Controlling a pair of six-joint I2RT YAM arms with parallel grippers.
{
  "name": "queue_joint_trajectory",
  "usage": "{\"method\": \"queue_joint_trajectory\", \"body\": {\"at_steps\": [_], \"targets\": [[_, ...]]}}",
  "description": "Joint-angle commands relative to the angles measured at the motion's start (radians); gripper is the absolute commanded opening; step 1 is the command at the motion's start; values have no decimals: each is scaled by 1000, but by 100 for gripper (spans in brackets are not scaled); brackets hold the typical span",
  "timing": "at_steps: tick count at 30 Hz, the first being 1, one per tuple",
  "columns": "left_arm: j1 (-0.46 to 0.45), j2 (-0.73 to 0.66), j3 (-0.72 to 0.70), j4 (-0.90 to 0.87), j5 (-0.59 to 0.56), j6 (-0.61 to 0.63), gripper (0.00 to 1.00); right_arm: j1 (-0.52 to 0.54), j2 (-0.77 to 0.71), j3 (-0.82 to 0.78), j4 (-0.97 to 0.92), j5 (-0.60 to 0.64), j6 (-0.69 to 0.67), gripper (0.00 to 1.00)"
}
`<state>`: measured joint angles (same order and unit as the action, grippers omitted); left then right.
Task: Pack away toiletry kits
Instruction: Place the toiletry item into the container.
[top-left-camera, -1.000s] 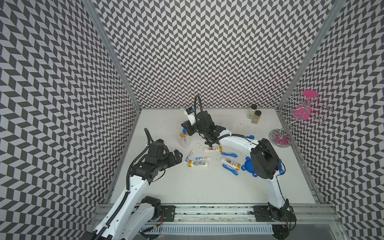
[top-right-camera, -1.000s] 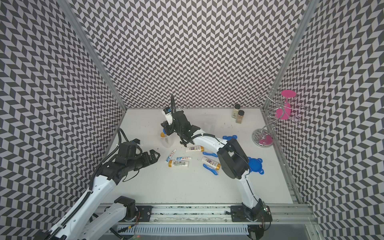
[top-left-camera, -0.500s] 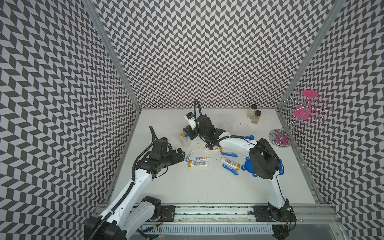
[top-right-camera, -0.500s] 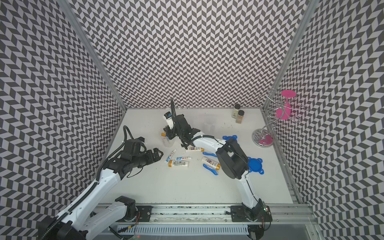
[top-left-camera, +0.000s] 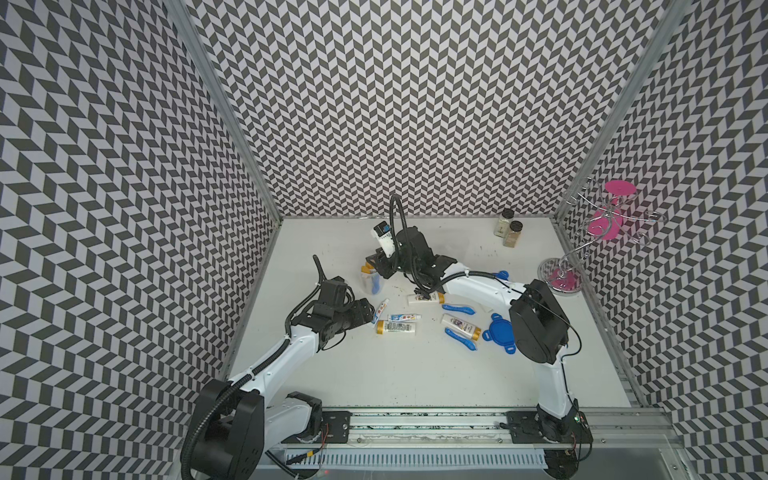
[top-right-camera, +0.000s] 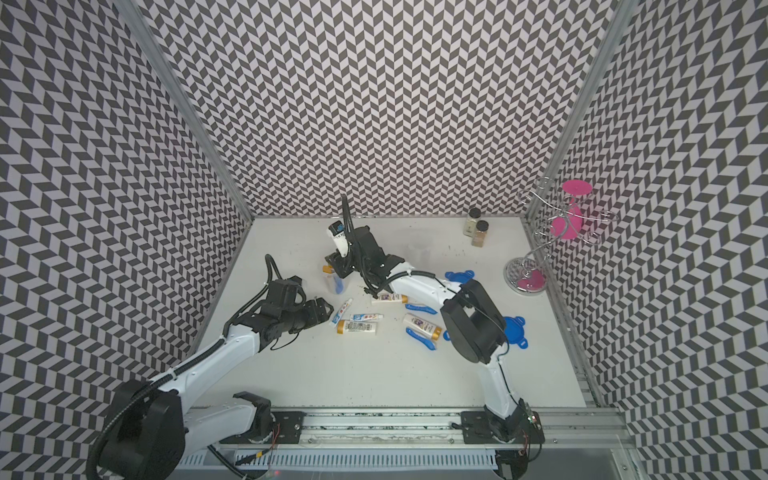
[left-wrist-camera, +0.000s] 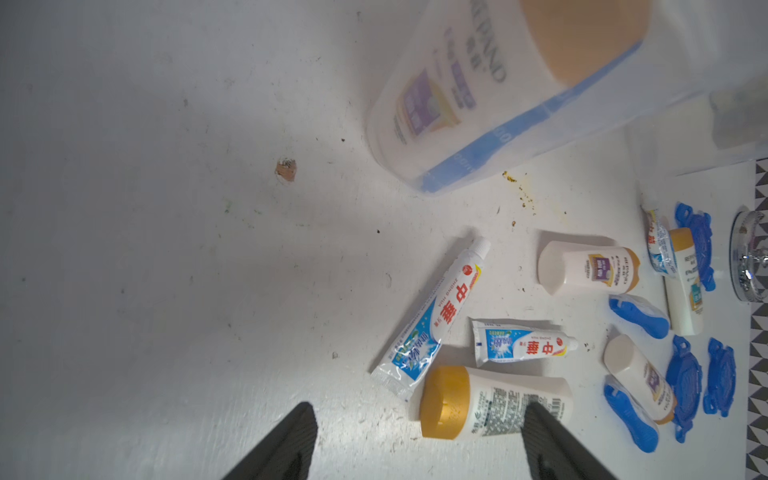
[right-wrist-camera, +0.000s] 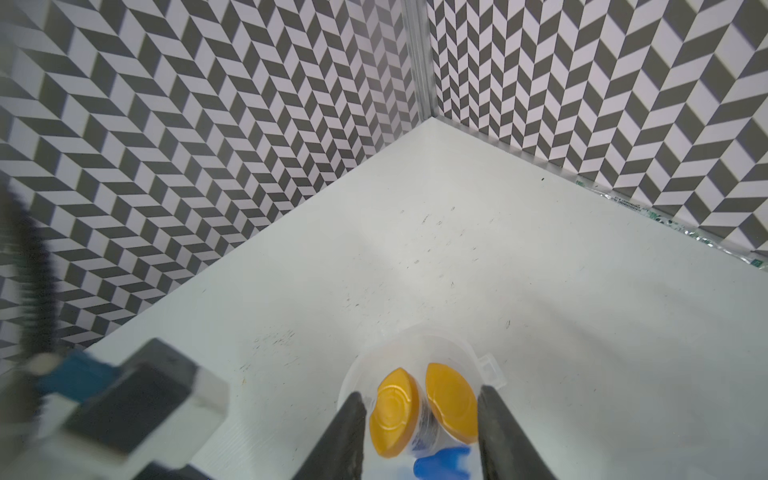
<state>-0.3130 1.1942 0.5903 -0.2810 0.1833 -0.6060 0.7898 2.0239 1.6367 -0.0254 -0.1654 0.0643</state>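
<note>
**Left jaws wide over the loose tubes, right jaws half parted above the filled cup**

On my left wrist feed the left gripper has its black wedge-shaped fingers spread wide and gripping nothing. Just past the tips, lying across the gap, is a squat white gold-capped tube with a smooth oval cap. One fingertip overlaps its barcode end. Right behind it lie two crinkly, flat-crimped toothpaste tubes, one slanted and one shorter.

The right gripper is partly open. Directly under its jaws the clear cup stands upright on the scuffed white table. The cup is thin, translucent plastic and holds two glossy gold caps side by side and a blue toothbrush. I cannot tell whether the pads touch the caps.

Farther out between the two arms, in a top view, lie ridged blue toothbrushes and a round blue four-tab lid.

Well away from both jaws stand the two black-capped spice jars and the curly wire stand.
</note>
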Motion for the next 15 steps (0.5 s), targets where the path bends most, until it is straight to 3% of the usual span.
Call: {"method": "queue_joint_trajectory", "body": {"at_steps": [1, 7, 15], "targets": [[-31, 59, -3, 131, -45, 16, 79, -2, -136, -44, -21, 31, 24, 52], [-139, 177, 28, 202, -149, 18, 73, -57, -355, -214, -66, 41, 76, 65], [-218, 315, 117, 165, -346, 54, 71, -101, -592, -369, -142, 64, 108, 67]]}}
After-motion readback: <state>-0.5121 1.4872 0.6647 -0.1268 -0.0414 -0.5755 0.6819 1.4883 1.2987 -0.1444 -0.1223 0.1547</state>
